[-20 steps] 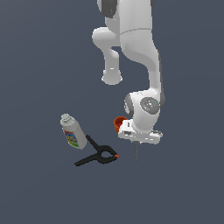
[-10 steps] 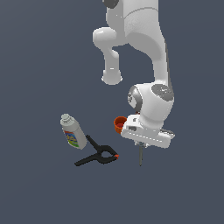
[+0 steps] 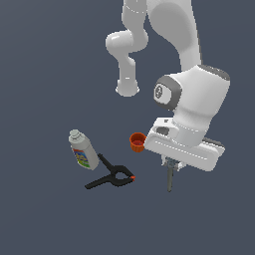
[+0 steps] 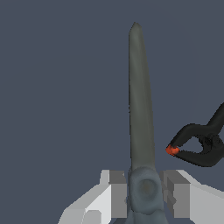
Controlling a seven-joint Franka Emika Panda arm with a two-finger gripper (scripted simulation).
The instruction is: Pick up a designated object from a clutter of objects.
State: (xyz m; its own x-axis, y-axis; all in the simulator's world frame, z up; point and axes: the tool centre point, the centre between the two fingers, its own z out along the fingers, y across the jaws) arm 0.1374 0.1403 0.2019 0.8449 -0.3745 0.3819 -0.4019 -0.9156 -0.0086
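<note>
My gripper point(image 3: 171, 163) is shut on the scissors point(image 3: 171, 178), whose thin grey blades hang straight down below the white hand, off the floor. In the wrist view the blades point(image 4: 140, 113) run out from between the two grey fingers point(image 4: 114, 188), with the pivot clamped between them; the yellow-orange handles are hidden. The black spring clamp point(image 3: 110, 179) with orange tips lies on the floor to the exterior view's left of the scissors, and shows again in the wrist view point(image 4: 201, 142).
A white bottle point(image 3: 83, 150) with a colourful label lies beside the clamp. A small orange cup point(image 3: 137, 142) stands just left of the hand in the exterior view. The arm's white links point(image 3: 191, 94) rise above. Grey floor lies all around.
The arm has swung toward the exterior view's right and lifted a little, carrying the scissors with it. The orange cup, earlier half hidden behind the hand, now shows fully.
</note>
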